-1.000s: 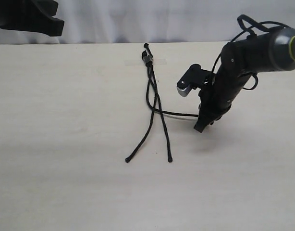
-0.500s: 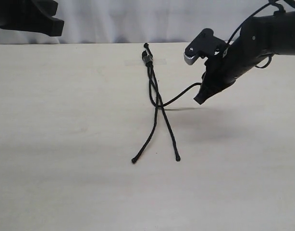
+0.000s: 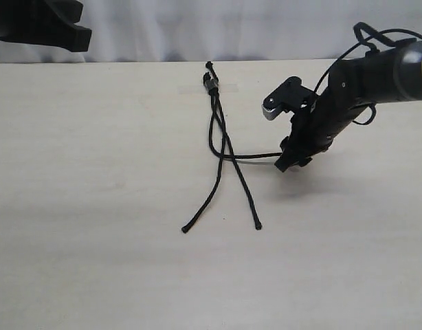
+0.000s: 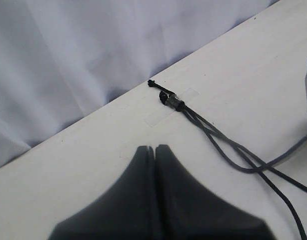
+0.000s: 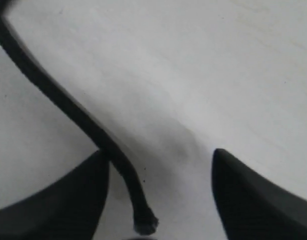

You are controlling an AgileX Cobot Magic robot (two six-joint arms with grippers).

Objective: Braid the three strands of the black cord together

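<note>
The thin matte black cord [image 3: 215, 103] lies mid-way across the pale worktop [image 3: 94, 206]. Its knotted end [image 3: 209, 83] is pinned under a strip of clear tape [image 3: 228, 88], close to the far edge where the white curtain [image 3: 197, 27] hangs. From the knot the three strands [image 3: 219, 127] run toward me. Two cross once and fan out, their tips well apart on bare wood. The third strand [image 3: 256, 156] bends off to the right, low over the worktop. Its knobbed tip [image 5: 146, 225] sits between the jaws of the right gripper [image 3: 288, 163]. Those jaws stand wide apart; the strand passes just beside one finger, but nothing clamps it. The left gripper [image 4: 154, 150] hangs high at the far left, jaws pressed together, empty.

The step in hand looks like laying this right-hand strand out to the right and letting it go. To do it well, I would lay the strand down without tugging the taped knot. The crossing already made should not be dragged.

There is plenty of open worktop to the left and toward the near side. Behind the knot, the edge and curtain leave little room.
</note>
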